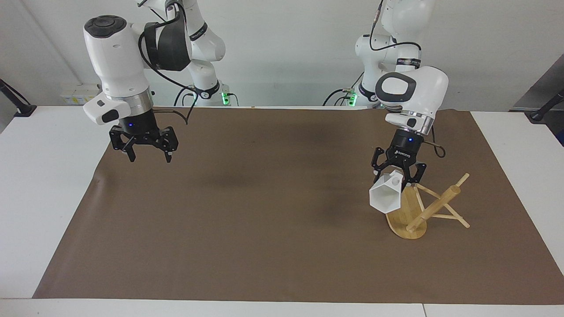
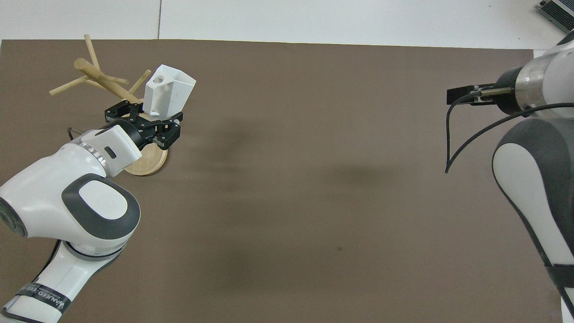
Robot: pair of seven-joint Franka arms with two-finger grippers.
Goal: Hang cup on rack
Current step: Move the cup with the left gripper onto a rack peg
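Observation:
The white faceted cup (image 1: 384, 198) hangs tilted in the air, its mouth facing away from the robots. My left gripper (image 1: 398, 175) is shut on its blocky handle. The cup is over the oval base of the bamboo rack (image 1: 407, 215). The rack stands on the brown mat, base flat, post (image 1: 434, 207) upright and pegs up in the air. The overhead view shows the cup (image 2: 169, 92), the left gripper (image 2: 145, 121) and the rack (image 2: 99, 77). My right gripper (image 1: 149, 154) is open and empty, up over the mat's edge at the right arm's end.
A brown mat (image 1: 264, 229) covers most of the white table (image 1: 44, 185). The rack's thin pegs (image 1: 456, 219) stick out toward the left arm's end of the table.

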